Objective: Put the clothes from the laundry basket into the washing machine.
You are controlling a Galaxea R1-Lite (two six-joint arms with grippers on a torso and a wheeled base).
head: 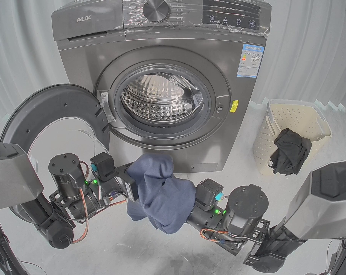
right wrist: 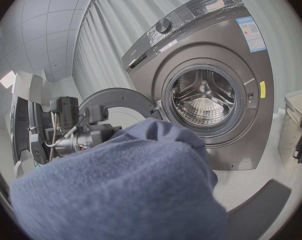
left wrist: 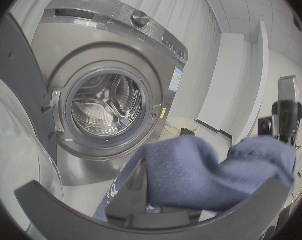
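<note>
A blue garment (head: 163, 195) hangs bunched between my two grippers, low in front of the washing machine (head: 161, 39). My left gripper (head: 137, 190) is shut on its left end, and my right gripper (head: 189, 212) is shut on its right end, with cloth draped over both. The drum opening (head: 161, 100) shows bare metal inside, and the round door (head: 54, 123) is swung wide open to the left. In the left wrist view the blue garment (left wrist: 191, 174) lies across the gripper. In the right wrist view the blue garment (right wrist: 124, 190) covers the gripper.
A cream laundry basket (head: 299, 123) stands on the floor right of the machine, with a black garment (head: 291, 151) draped over its front rim. The open door stands close beside my left arm. Pale curtains hang behind, and bare floor lies below the garment.
</note>
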